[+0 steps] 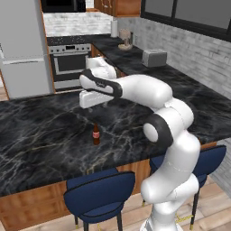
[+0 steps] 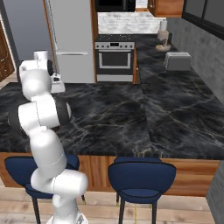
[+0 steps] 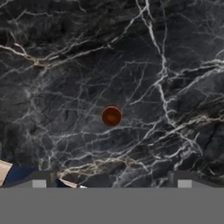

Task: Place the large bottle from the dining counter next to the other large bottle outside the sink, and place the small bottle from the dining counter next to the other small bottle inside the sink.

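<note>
One bottle (image 1: 95, 134) standing upright on dining counter (image 1: 40, 140); descend straight, gripper (image 3: 111, 181) jaws wide apart, centred over cap before closing.

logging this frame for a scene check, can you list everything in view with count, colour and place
bottle: 1, brown with red label, upright on the counter below the gripper
counter: 1, black marble, L-shaped, across the middle
stools: 2, dark blue, at the counter's near edge
toaster: 1, grey, far counter by the wall
oven: 1, steel, back wall
fridge: 1, grey, left of the oven
paper towel roll: 1, white, far back corner of the counter
arm: 1, white with dark joints
gripper: 1, open, above the bottle
</note>
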